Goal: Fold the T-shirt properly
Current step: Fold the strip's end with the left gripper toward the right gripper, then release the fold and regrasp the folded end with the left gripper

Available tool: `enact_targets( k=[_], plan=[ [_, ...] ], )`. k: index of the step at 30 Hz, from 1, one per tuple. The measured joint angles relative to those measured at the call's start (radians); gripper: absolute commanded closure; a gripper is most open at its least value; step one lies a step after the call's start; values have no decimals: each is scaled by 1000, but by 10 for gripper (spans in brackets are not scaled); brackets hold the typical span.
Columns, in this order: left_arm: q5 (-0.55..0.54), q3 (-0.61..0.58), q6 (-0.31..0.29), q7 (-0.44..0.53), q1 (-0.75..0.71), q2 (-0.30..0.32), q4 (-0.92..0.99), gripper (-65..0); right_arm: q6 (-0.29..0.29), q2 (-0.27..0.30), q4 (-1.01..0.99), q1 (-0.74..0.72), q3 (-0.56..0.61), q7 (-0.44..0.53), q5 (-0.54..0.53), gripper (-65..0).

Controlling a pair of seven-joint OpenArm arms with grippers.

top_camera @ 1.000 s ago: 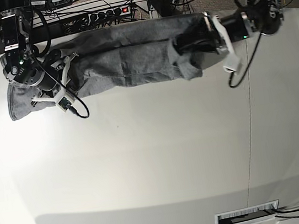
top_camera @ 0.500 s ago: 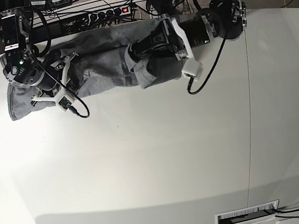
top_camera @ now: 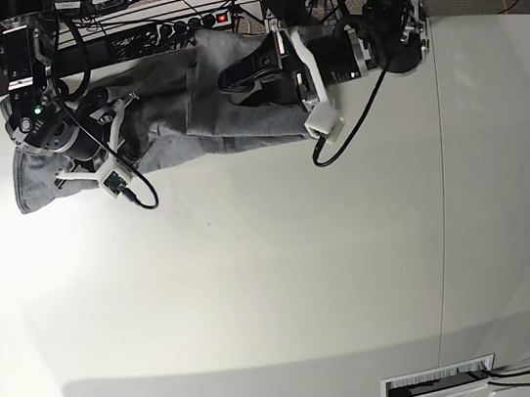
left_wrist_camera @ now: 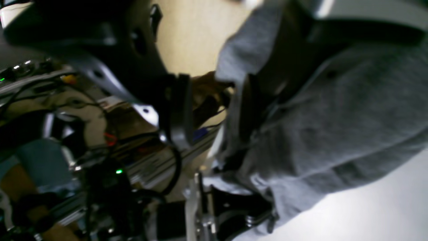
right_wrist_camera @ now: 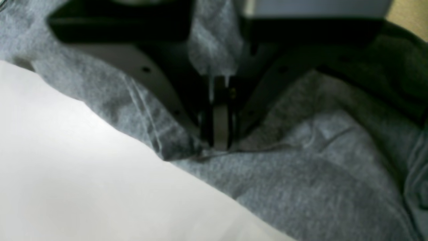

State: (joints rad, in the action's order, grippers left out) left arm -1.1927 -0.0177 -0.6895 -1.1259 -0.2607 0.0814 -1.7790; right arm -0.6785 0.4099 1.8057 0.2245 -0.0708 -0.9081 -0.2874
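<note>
The T-shirt (top_camera: 195, 119) is lying as a rumpled grey band along the far edge of the white tabletop (top_camera: 257, 279), reaching from near the far corner on the base view's left toward the middle of that edge. Its long axis is running parallel to the far edge. Which end is the neck and which the hem cannot be told from these views.

The right gripper (right_wrist_camera: 219, 110) is pressing its jaws together on a thin ridge of fabric close to the garment's near edge, at the end of the band on the base view's left. The left gripper (left_wrist_camera: 214, 107) has opened and let go of the cloth: in the left wrist view grey fabric is draping over one finger and running between the two, but the jaws are apart and it is not grasping the T-shirt. In the base view this end is lying doubled over the body of the garment.

Handling judgement: the fabric is soft, light and limp, offering no stiffness. It is likely to sag and bunch between two holds. Seams, hems and corners are the soundest places to grip, since single layers are likely to slip or stretch.
</note>
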Motion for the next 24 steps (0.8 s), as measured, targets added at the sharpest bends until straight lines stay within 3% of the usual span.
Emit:
enact_targets(
  k=[2, 6, 9, 11, 13, 17, 21, 24],
  plan=[
    [-3, 2, 0, -22, 10, 2, 0, -238, 0, 0, 0, 0, 0, 0, 0, -18],
    [3, 25, -1, -135, 23, 8, 0, -135, 0, 1, 0, 0, 0, 0, 0, -18],
    [1, 26, 0, -130, 23, 52, 0, -44, 0, 2, 0, 0, 0, 0, 0, -18],
    [57, 26, 0, -110, 23, 74, 0, 0, 0, 2, 0, 0, 0, 0, 0, -18],
    [114, 26, 0, -77, 23, 84, 0, 0, 0, 2, 0, 0, 0, 0, 0, -18],
    [105, -6, 0, -12, 23, 86, 0, 0, 0, 2, 0, 0, -1, 0, -1, -18],
    [130, -119, 0, 55, 23, 85, 0, 0, 0, 2, 0, 0, -1, 0, -1, -18],
    [240, -225, -1, 122, 22, 86, 0, 0, 0, 2, 0, 0, -1, 0, -1, -18]
  ],
)
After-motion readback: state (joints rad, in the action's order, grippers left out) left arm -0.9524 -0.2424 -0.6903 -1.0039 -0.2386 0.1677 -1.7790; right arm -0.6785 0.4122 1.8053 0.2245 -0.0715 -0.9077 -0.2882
